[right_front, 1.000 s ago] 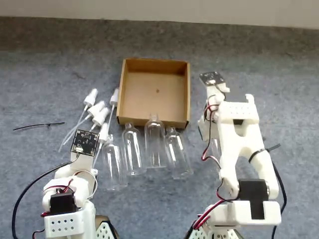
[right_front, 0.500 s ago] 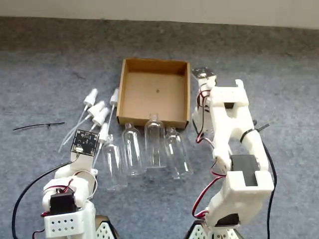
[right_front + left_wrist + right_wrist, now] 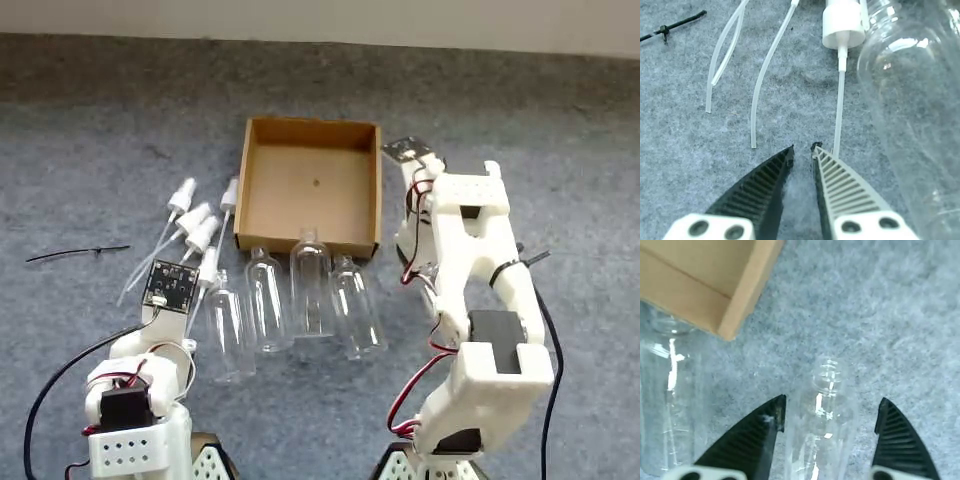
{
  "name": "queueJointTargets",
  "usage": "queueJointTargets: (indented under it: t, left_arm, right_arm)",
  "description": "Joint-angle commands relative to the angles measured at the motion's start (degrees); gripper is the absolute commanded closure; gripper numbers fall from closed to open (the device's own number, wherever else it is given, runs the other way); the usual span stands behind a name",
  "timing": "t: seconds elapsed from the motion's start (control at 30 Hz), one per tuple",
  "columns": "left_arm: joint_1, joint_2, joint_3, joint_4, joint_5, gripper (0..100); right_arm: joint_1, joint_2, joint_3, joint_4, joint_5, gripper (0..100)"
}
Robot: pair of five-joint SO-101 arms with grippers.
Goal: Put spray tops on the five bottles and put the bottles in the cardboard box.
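Note:
Four clear capless bottles (image 3: 300, 300) lie side by side just in front of the open cardboard box (image 3: 243, 185). A fifth clear bottle (image 3: 827, 415) lies right of the box's near corner, neck toward the far side. My right gripper (image 3: 831, 401) is open, one finger on each side of it, not touching. Several white spray tops (image 3: 197, 222) with long dip tubes lie left of the box. My left gripper (image 3: 802, 149) is slightly open and holds nothing, low over the carpet, its light finger beside the dip tube of one spray top (image 3: 842, 25).
Nothing lies inside the box. The box corner (image 3: 735, 285) and another bottle (image 3: 665, 390) are close beside the right gripper. A black cable tie (image 3: 75, 253) lies far left on the grey carpet. A bottle (image 3: 910, 100) lies right beside the left gripper.
The right arm swung toward the box, then shifted back a little to the right, over the fifth bottle. The left arm and the other bottles have not moved.

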State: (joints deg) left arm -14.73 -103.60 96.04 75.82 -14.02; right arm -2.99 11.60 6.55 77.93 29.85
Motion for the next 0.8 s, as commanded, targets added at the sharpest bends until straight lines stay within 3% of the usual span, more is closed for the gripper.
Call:
queueJointTargets:
  t: [0.0, 0.4, 0.63, 0.77]
  left_arm:
    - [-0.7, -0.6, 1.1, -0.2, 0.1, 93]
    - [-0.7, -0.6, 1.1, -0.2, 0.1, 93]
    - [-0.7, -0.6, 1.1, -0.2, 0.1, 93]
    - [-0.7, -0.6, 1.1, -0.2, 0.1, 93]
  right_arm:
    - [0.7, -0.4, 1.7, -2.5, 1.6, 74.5]
    - [0.9, -0.4, 4.9, -3.6, 2.5, 75.5]
    - [1.0, -0.4, 4.8, -3.6, 2.6, 94.3]
    - [1.1, -0.4, 4.7, -3.6, 2.6, 95.7]
